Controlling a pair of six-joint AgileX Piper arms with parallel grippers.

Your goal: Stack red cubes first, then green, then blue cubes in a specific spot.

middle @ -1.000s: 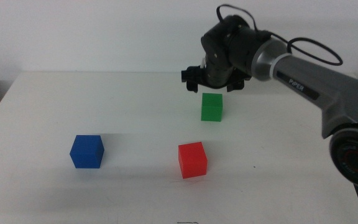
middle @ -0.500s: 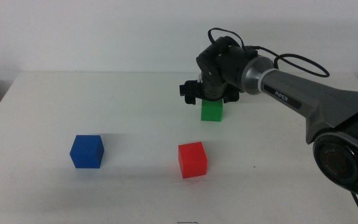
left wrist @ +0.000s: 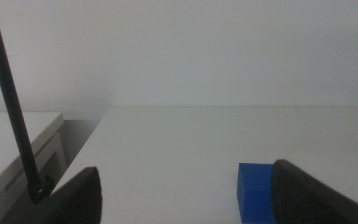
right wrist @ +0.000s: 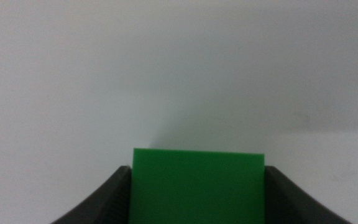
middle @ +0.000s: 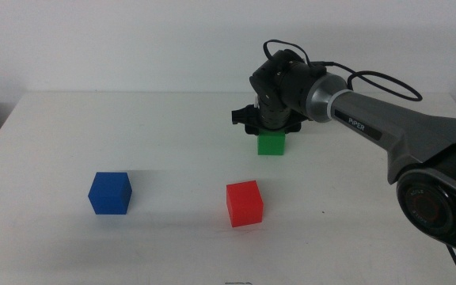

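Right wrist view: right gripper (right wrist: 197, 186) has dropped, jaws now flanking the green cube (right wrist: 197, 186); grasp has closed, red cube out of view.

My right gripper (middle: 270, 131) straddles the green cube (middle: 271, 144). Bare table (middle: 172, 142) separates it from the red cube (middle: 245, 203) and blue cube (middle: 110, 192).

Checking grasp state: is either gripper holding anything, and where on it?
Right gripper straddles the green cube on its two opposite side faces, cube on the table; it is clamped. Left gripper holds nothing.
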